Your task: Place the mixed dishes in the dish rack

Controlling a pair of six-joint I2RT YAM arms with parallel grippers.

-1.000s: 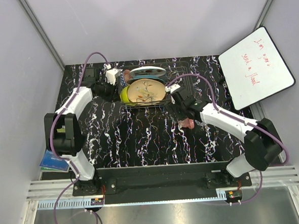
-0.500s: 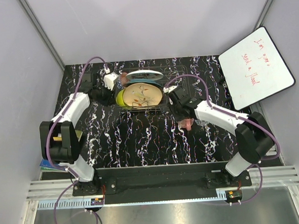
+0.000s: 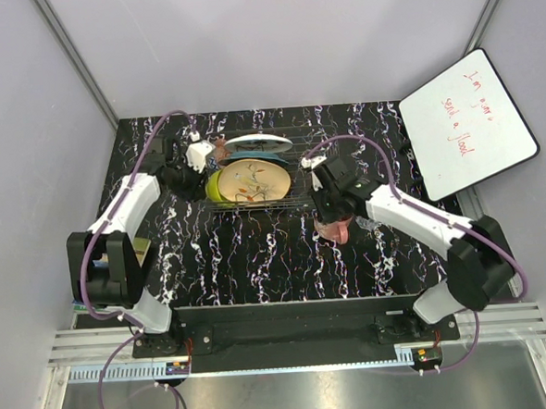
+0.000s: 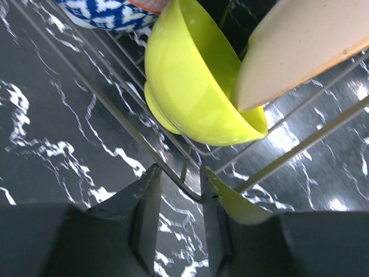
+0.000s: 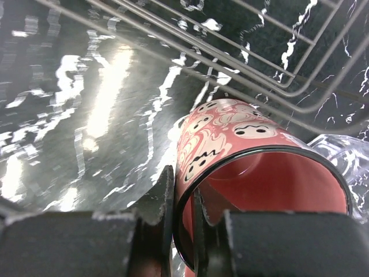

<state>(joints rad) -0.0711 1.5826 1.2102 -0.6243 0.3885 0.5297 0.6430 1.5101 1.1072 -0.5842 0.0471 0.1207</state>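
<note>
My right gripper [image 5: 183,199] pinches the pink mug [image 5: 253,179] wall, just outside the dish rack [image 3: 294,166] at its 4 o'clock corner. My left gripper [image 4: 181,193] straddles the rack's rim wire, jaws narrowly parted; lime-yellow bowl [image 4: 193,86] sits inside.

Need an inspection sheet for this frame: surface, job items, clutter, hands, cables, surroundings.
Surface: black marbled table, glare patches.
Job's things: dish rack holds lime-yellow bowl, peach floral plate, teal plate, blue patterned bowl; pink mug outside the rack, clear glass beside it.
Clutter: blue-green book at the left edge.
Hands: left hand straddling a rack wire; right hand pinching the mug rim.
Cables: purple leads along both arms.
Surroundings: white board, grey walls.
</note>
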